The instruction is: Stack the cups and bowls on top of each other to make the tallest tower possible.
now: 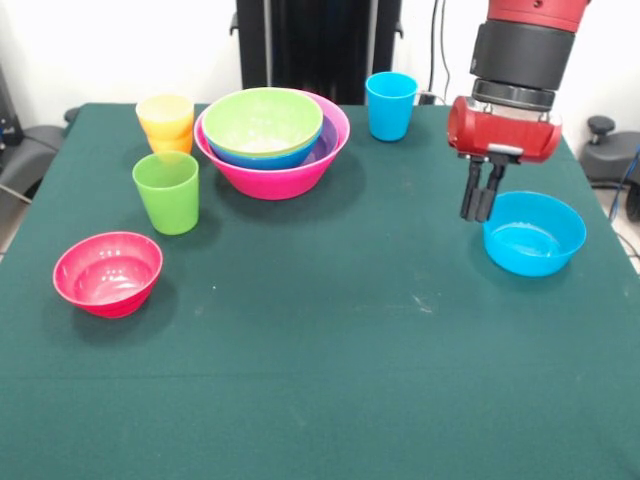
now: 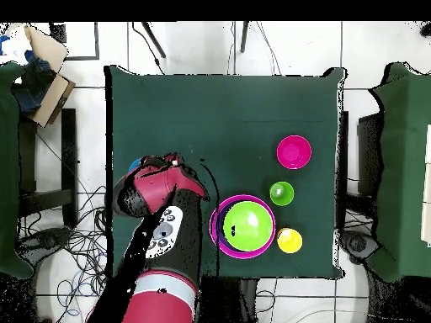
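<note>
Front view: fingers point(image 1: 482, 193) closed, hanging just beside light blue bowl point(image 1: 535, 233) rim.

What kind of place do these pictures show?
Probably a robotics lab or test room: a red robot arm works over a table covered in green cloth, loose cables lie on the tiled floor, and bright plastic cups and bowls serve as props.

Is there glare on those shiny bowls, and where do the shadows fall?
Front view: soft white highlights inside the red-pink bowl and light blue bowl; faint shadows lie on the table around their bases. Overhead view: the arm hides the light blue bowl almost wholly; the light green bowl looks flatly bright.
</note>
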### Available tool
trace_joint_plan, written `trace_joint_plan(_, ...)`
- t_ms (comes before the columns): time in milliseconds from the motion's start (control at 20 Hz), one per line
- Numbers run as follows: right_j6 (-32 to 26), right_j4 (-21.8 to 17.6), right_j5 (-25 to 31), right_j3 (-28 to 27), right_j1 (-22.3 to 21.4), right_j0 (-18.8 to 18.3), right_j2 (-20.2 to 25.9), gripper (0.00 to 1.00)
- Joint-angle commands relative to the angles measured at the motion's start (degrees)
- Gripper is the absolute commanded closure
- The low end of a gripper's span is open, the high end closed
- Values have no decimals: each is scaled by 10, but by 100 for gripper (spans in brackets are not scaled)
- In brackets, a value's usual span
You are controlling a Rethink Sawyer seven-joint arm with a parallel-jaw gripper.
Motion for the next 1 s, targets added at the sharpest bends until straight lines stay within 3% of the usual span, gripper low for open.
trace_joint_plan(50,-3,-20,52,3,5,-7,70,100)
trace_joint_plan(150,0,-21,51,-2,11,-2,63,100)
trace_joint_plan(200,3,-22,49,-3,12,3,57,0)
trace_joint_plan(550,13,-30,25,-7,18,27,33,0)
trace_joint_plan(1000,47,-19,-41,-24,75,62,-4,0)
